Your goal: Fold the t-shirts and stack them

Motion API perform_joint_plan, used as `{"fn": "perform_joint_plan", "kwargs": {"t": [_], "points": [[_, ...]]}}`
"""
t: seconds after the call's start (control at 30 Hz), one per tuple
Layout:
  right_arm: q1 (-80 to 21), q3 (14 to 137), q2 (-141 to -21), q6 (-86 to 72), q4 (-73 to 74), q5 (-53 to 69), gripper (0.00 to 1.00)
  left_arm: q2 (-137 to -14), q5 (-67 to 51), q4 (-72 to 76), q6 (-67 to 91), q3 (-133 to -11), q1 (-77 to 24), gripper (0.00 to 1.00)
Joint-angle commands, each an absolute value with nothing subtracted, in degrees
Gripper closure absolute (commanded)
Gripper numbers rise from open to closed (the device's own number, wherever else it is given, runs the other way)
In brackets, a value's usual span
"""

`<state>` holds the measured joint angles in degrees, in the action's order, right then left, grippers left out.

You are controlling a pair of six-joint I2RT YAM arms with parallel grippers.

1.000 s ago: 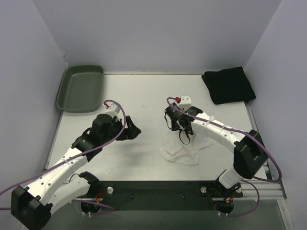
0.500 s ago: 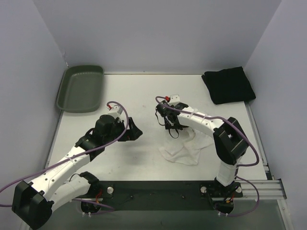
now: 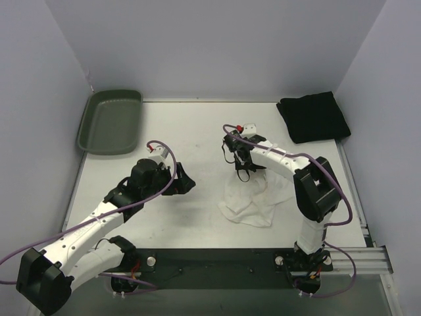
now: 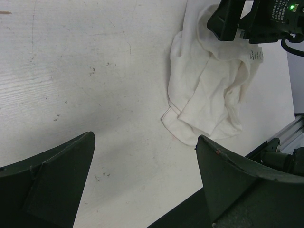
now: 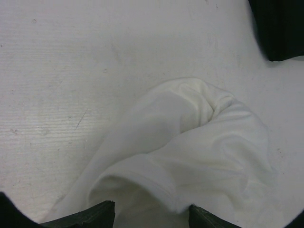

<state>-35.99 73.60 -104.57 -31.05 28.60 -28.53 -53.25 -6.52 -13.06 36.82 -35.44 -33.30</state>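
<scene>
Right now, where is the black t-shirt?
In the top view, the black t-shirt lies folded at the far right corner of the table, well beyond the crumpled white t-shirt.

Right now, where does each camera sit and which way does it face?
Top external: above, behind the bases, looking down on the table; both arms show.
Left wrist: on the left arm, facing the table; left gripper frames the bottom.
Right wrist: on the right arm, close over the white t-shirt; right gripper at bottom.
Shared: white t-shirt, in all three.
</scene>
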Motion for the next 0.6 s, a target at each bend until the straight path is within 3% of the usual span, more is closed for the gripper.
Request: {"fn": "perform_joint_plan", "kwargs": {"t": [0.0,0.57], "points": [[-34.3,73.8,-102.3,-29.9,29.2,-31.4,0.38,-53.3,-7.4,-10.5,36.1,-35.9,-33.6,0.02],[-31.3,72.7,-100.3,-27.9,28.0,-32.0,0.4,-53.9,-7.5,-10.6,35.9,-35.7,-33.6,0.03]]}}
